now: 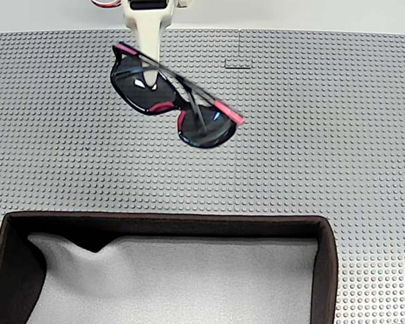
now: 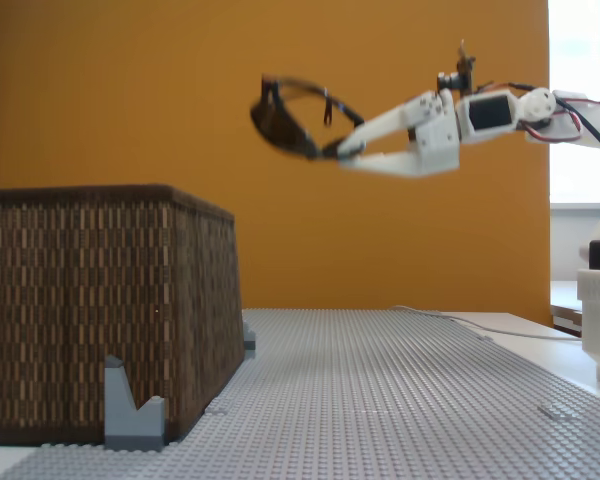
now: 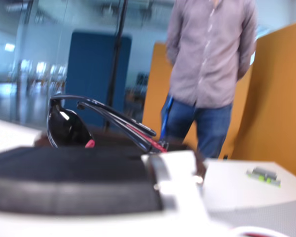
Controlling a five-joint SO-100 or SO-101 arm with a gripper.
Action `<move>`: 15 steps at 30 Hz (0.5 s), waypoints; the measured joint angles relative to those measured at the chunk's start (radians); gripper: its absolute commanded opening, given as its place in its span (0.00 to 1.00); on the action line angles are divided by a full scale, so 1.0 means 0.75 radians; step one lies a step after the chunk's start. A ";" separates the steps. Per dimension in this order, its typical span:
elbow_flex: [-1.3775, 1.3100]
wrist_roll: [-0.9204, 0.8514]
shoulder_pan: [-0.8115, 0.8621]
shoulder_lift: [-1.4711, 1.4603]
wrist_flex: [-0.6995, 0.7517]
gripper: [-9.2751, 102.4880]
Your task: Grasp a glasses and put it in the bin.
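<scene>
Now arm [image 2: 450,125] stretched level, jaws clamping glasses [image 2: 295,115] high, w/ bin [image 2: 100,300] off to one side.

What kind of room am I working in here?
Probably an office or lab demo space: a studded grey baseplate covers the table, orange partitions stand behind it, and the wrist view shows glass walls and a person standing nearby.
</scene>
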 measured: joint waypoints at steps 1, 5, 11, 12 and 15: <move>-0.037 0.008 0.014 -0.029 -0.004 0.08; -0.319 0.053 0.012 -0.311 0.016 0.08; -0.877 0.192 0.055 -0.841 0.266 0.17; -0.933 0.213 0.055 -0.888 0.286 0.30; -1.123 0.256 0.074 -1.064 0.307 0.35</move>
